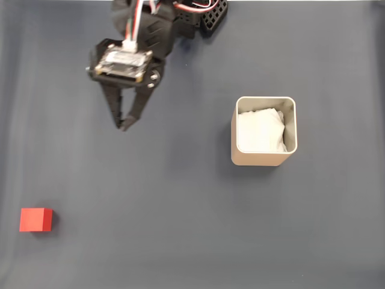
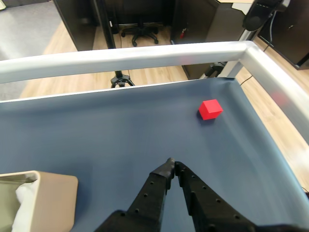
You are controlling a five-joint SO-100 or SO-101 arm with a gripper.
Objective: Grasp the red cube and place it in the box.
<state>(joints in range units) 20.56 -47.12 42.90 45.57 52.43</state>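
Observation:
The red cube (image 1: 36, 220) sits on the dark blue-grey table near the lower left of the fixed view; in the wrist view the red cube (image 2: 210, 109) lies ahead and to the right, near the far corner. The tan open-top box (image 1: 264, 130) with white crumpled paper inside stands right of centre; a corner of the box (image 2: 46, 199) shows at the wrist view's bottom left. My gripper (image 1: 123, 126) hangs at the upper left, well above the cube in the fixed view and left of the box. The black fingers meet at the tips, shut on nothing, as the gripper (image 2: 172, 163) shows in the wrist view.
The arm's black base (image 1: 204, 15) stands at the table's top edge. A silver rail (image 2: 145, 55) runs along the table's far edge and right side in the wrist view, with wood floor and an office chair beyond. Bare table (image 1: 180, 229) lies between cube and box.

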